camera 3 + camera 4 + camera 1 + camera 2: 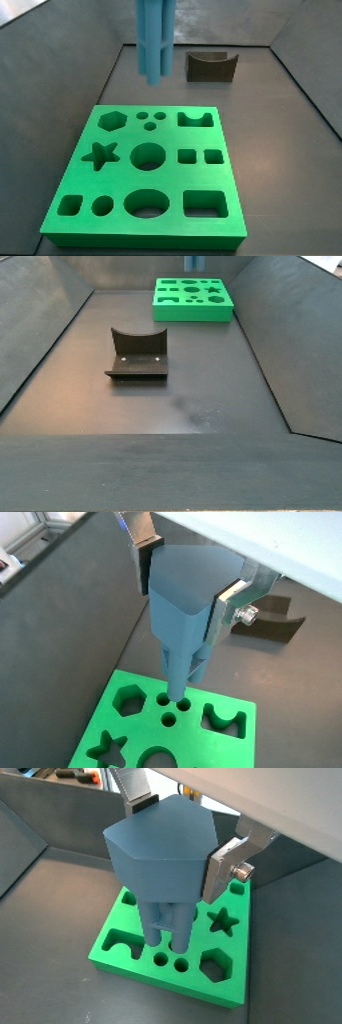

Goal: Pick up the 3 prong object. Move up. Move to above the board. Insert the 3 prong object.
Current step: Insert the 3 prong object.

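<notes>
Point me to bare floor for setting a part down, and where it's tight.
Free: floor between fixture and near wall; strip between fixture and the board. Tight: over the board's three small holes, where the gripper holds the 3 prong object.

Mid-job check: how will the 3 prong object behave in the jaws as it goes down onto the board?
The gripper holds the 3 prong object by its blocky top above the board. It looks like rigid plastic, so probably stiff. Its long thin prongs may flex or jam if misaligned. Smooth faces might slip under resistance.
</notes>
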Controlling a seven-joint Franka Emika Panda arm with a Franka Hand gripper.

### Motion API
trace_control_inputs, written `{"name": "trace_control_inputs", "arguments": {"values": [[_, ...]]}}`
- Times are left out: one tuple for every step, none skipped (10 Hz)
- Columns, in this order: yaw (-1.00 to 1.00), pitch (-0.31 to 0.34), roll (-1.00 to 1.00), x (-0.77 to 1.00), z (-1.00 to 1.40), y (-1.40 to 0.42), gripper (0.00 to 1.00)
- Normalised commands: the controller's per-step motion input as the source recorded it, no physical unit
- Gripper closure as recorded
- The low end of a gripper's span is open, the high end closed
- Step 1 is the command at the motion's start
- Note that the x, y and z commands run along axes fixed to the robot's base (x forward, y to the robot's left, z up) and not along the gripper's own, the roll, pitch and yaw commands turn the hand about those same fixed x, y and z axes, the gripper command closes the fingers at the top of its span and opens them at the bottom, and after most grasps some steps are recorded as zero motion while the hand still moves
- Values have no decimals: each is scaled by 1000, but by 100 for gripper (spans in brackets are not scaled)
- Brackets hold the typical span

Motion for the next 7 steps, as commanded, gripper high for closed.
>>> {"name": "trace_control_inputs", "arguments": {"values": [[26,-84,0,0,-334,0,100],[37,-117,0,0,-380,0,100],[60,-139,0,-43,-406,0,100],[86,-127,0,-40,-357,0,100],[103,-136,0,-34,-394,0,100],[123,-119,0,-37,-369,0,100],[129,-91,14,-54,-303,0,100]]}}
